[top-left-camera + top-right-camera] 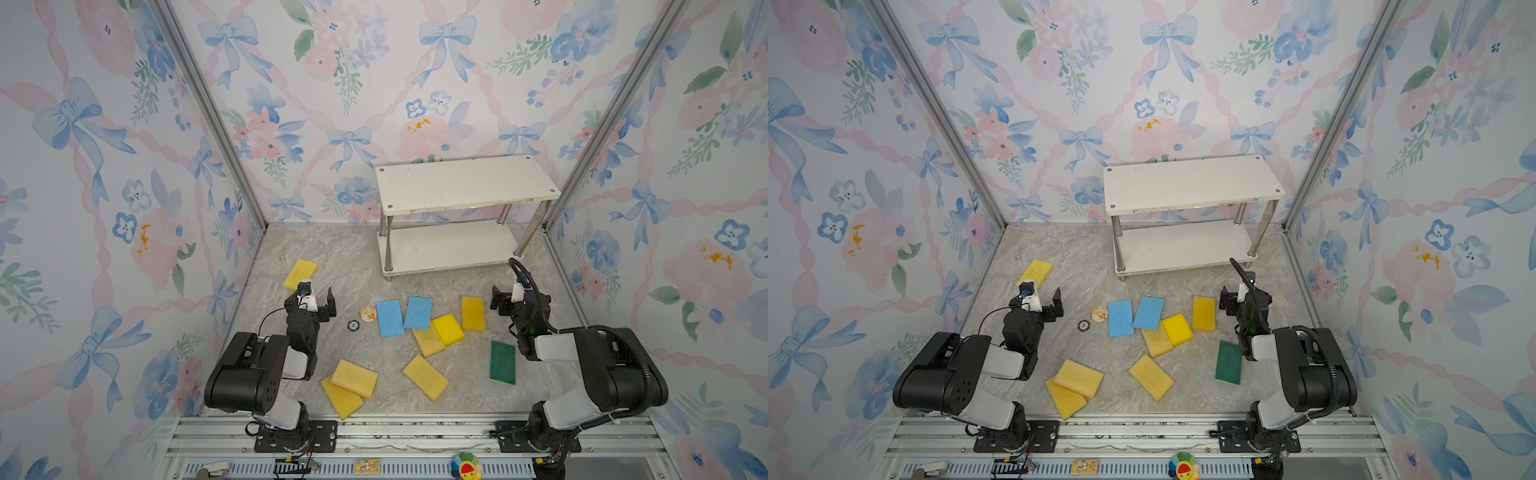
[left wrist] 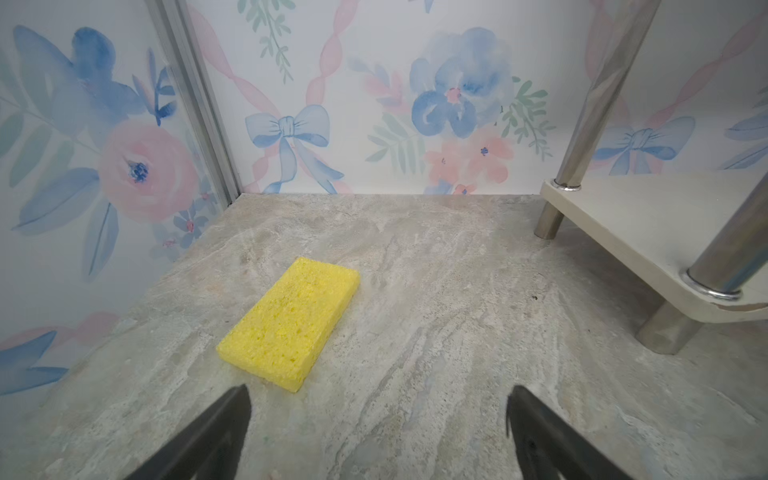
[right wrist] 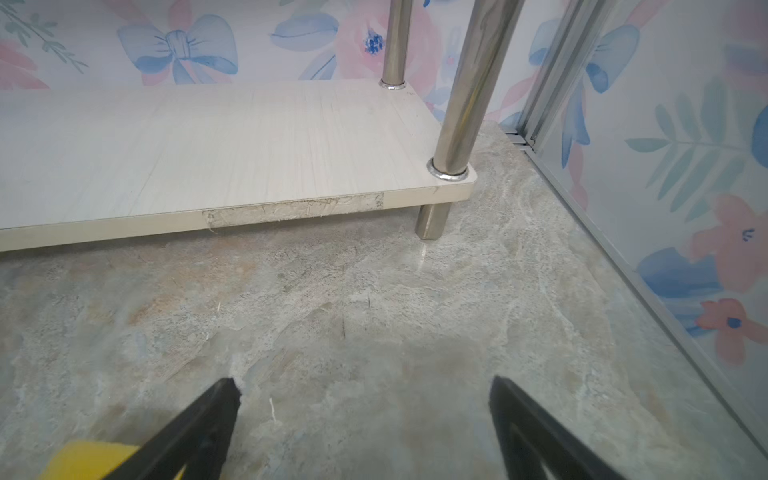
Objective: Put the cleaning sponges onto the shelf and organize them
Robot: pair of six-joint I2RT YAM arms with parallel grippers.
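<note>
Your left gripper (image 2: 378, 390) and right gripper (image 3: 362, 381) both hang wide and empty above the table (image 1: 357, 257). The sponges (image 1: 390, 318) lie flat, mostly between them, light and squashy I'd judge, so pinch across the narrow width; only the left wrist view shows the lone yellow sponge (image 2: 291, 320) whole. Beyond, the shelf (image 1: 465, 187) stands bare.

No readable text; print on the yellow card (image 1: 367, 466) seems blurred.
</note>
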